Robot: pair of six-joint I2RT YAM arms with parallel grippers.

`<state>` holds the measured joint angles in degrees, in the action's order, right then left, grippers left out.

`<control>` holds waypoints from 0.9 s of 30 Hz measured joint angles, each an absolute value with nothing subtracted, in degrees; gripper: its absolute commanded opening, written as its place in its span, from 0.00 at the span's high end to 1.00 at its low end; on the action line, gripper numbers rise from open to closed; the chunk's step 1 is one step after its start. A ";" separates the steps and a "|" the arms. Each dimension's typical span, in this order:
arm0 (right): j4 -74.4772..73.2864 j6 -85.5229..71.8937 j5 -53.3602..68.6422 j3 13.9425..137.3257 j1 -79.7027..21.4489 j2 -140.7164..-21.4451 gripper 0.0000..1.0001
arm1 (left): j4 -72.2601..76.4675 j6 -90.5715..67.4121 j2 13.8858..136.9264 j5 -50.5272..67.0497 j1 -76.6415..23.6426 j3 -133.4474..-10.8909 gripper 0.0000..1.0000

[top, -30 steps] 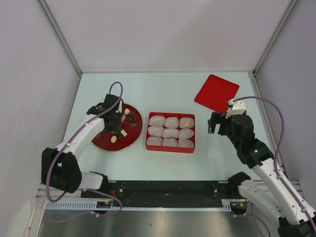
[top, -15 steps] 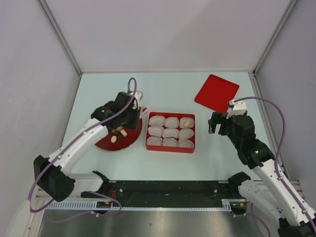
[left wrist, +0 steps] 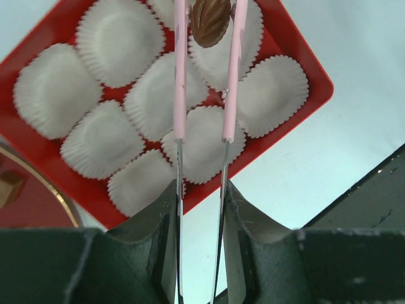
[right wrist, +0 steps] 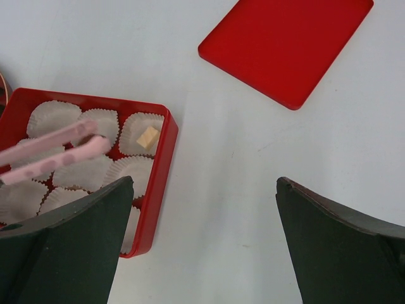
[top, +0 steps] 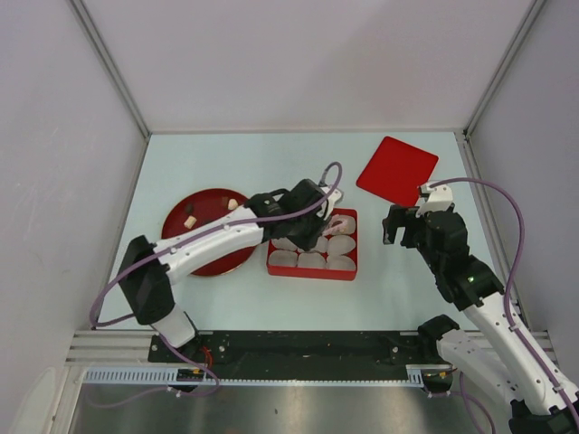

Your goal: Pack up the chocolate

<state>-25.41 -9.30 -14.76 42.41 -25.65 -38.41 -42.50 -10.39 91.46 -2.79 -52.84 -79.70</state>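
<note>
Your left gripper [left wrist: 200,215] is clenched on the thin pink-tipped metal tongs [left wrist: 180,76]. The tongs' tips pinch one dark brown rounded chocolate [left wrist: 210,22]. It hangs in the air above the shallow red square tray [top: 308,274], over the white crinkled paper cups [left wrist: 120,31] in the far half of the tray. I cannot tell for sure which cup is below it.

One tan cube chocolate [right wrist: 148,137] lies already in the cup at the far right corner of the tray. A few more sweets are on the round red plate [top: 210,197] near the left edge of the table [top: 271,163]. The flat red lid [top: 396,170] lies at the far right corner of the table. Your right gripper [right wrist: 201,209] is released, with wide jaws, holding nothing, near the right edge.

Please be careful with these risks:
- The piece is rounded and held only at the very tips, so it can slip out if the squeeze becomes weaker.
- If you let it go from high, it may bounce out of a light cup or fall between two cups.
- If you go too low, the tips may catch the paper and push a cup out of its place.
- Do not aim at the cup that is already filled.
</note>
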 measured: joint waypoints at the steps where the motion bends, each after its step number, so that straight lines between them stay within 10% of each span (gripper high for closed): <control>1: -25.43 -9.30 -14.83 42.41 -25.65 -38.33 0.00 | -42.72 -10.20 92.90 -2.76 -53.69 -80.44 0.93; 27: -25.41 -9.15 -15.22 42.41 -25.65 -38.35 0.00 | -46.41 -7.90 104.86 -4.82 -57.71 -84.47 0.72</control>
<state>-25.41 -9.15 -15.22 42.41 -25.65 -38.35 -46.41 -7.90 104.86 -4.82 -57.71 -84.47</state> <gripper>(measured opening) 0.994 0.329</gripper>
